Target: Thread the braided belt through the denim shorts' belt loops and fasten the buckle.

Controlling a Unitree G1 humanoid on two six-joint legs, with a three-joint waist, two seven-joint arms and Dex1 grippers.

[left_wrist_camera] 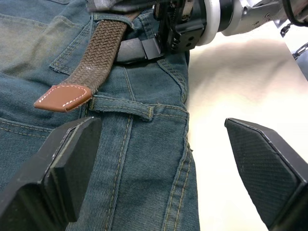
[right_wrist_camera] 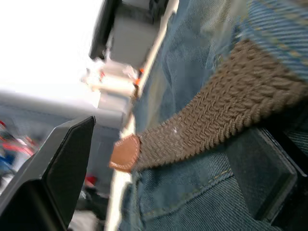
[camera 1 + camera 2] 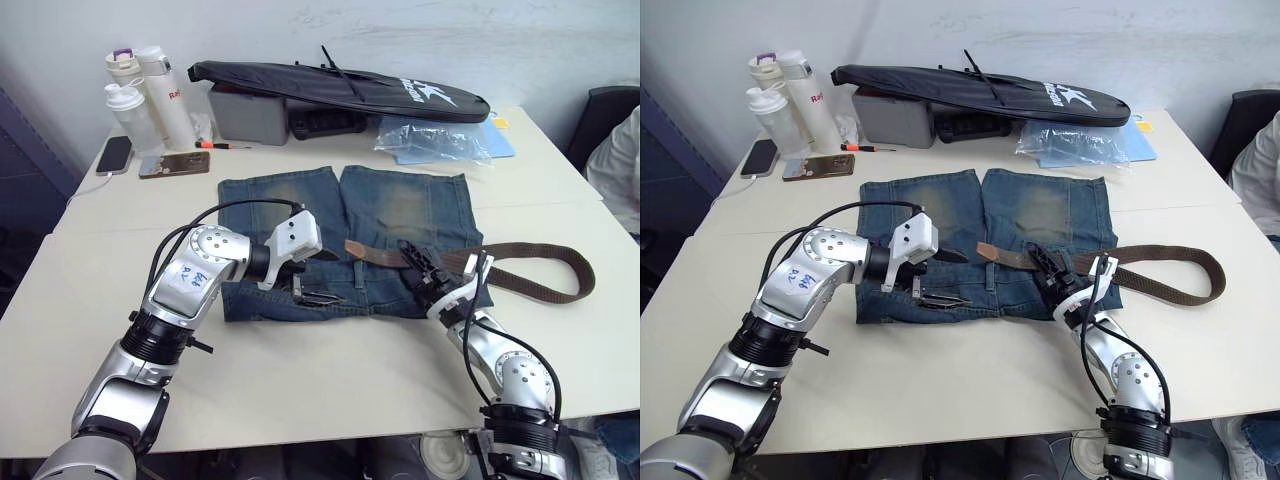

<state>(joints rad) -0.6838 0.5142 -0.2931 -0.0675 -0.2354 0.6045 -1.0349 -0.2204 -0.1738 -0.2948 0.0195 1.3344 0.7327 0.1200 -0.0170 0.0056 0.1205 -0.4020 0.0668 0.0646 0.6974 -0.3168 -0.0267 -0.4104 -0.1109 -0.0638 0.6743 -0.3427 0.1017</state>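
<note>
The denim shorts (image 3: 400, 205) lie flat mid-table with the waistband toward me. The braided belt (image 3: 540, 292) runs along the waistband; its tan tip (image 1: 62, 96) rests on the denim just short of a belt loop (image 1: 122, 107), and the rest curves off to the right in a long loop on the table. My left gripper (image 3: 322, 277) hovers open over the waistband's left half, astride that loop. At the belt in the waistband's right half, my right gripper (image 3: 412, 258) is open, with the strap crossing between its fingers (image 2: 62, 163). The buckle is hidden.
A long black bag (image 3: 340, 88), a grey box (image 3: 248, 115) and a clear plastic bag (image 3: 435, 140) line the far edge. Bottles (image 3: 140, 100) and two phones (image 3: 113, 153) sit far left. A person's sleeve (image 3: 620, 170) is at the right edge.
</note>
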